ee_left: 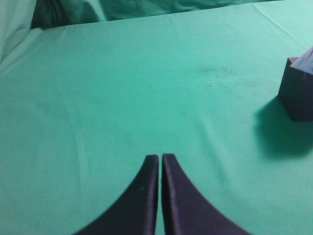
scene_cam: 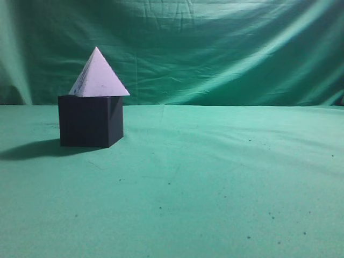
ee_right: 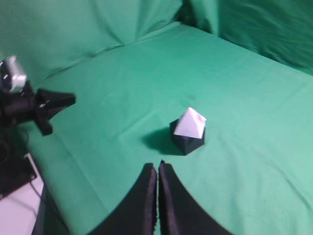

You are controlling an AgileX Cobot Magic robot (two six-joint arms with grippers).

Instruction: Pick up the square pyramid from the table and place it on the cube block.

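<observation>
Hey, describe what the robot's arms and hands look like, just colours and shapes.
The left hand has two matte dark fingers, nearly black with a slight purple tint, broad at the base and curving to narrow tips. The right hand looks the same. In the right wrist view, the other arm appears black and tapered, with a small silver-white part on top. No markings show.

In the left wrist view the cube is cut off by the right edge, and only a corner of the pyramid shows. The left arm at the right wrist view's left edge is blurred and partly cropped.
</observation>
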